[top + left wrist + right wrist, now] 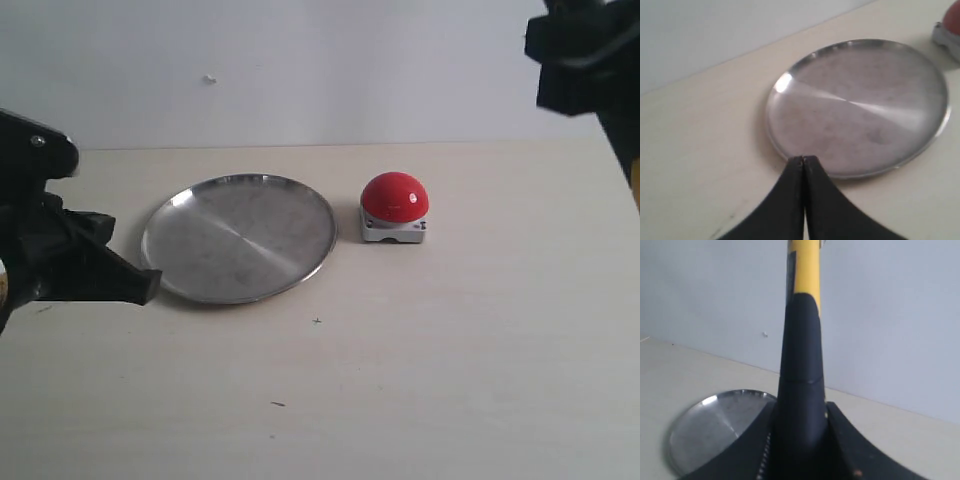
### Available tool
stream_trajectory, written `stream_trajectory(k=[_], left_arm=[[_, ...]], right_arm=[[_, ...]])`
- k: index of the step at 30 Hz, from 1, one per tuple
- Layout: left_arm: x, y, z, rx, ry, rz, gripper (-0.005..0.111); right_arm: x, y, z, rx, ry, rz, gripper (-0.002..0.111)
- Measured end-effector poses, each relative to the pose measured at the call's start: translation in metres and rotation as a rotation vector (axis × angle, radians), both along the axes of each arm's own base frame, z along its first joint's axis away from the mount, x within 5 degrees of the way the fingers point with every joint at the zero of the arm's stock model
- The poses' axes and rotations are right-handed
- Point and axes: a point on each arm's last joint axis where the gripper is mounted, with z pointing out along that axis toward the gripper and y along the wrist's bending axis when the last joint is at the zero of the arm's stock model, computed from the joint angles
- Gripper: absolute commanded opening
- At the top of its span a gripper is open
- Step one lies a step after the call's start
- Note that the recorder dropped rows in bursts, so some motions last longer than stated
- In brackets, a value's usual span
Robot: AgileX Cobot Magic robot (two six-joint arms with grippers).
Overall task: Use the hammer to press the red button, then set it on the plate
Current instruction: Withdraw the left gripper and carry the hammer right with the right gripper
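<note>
Exterior view: one plate (240, 238) and one red button (395, 197) sit on the worktop (450, 380). The plate lies just ahead of my left claw (140, 283), and the button is beyond the plate's far side from that claw. The right arm (580, 50) hangs high, well above and apart from the button. I see only part of the hammer from here. The plate is bare, so the placing step is not done. Nothing in view tells me whether the button has been pressed.

Left wrist view: my left claw is clenched, its two fingers meeting at the tips with nothing between them. The tips hover over the near rim of the plate. The button shows only as a sliver past the plate's far side.

Right wrist view: my right claw (800, 412) is grasping the one hammer (802, 365) by its black handle. The yellow neck runs straight out from the claw, and the head is cut off from view. The plate lies below and to one side of this claw.

My read: the hammer is in hand. The press, as far as I can judge, and the put-down are left. Count: two claws, one hammer, one button, one plate.
</note>
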Motion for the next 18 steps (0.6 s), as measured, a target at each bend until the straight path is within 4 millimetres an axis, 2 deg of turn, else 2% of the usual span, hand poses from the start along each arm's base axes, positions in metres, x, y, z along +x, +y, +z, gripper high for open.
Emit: stream_trajectory(k=[5,8,12,16,18], left_arm=[[0.008,0.017,0.017,-0.196,0.094,-0.129,0.000],[0.011,0.025,0.034,-0.308,0.120,-0.239,0.000],[0.013,0.048,0.051,-0.421,0.095,-0.292,0.000],[0.010,0.068,0.051,-0.549,0.038,-0.307,0.000],[0.005,0.077,0.043,-0.580,0.002,-0.319,0.000]], right_arm=[[0.007,0.004,-0.032,-0.036,0.072,0.002,0.000],[0.014,0.007,-0.044,-0.059,0.119,0.002,0.000],[0.022,0.011,-0.056,-0.087,0.165,0.004,0.000],[0.032,0.016,-0.071,-0.123,0.219,0.007,0.000],[0.038,0.019,-0.082,-0.138,0.251,0.008,0.000]])
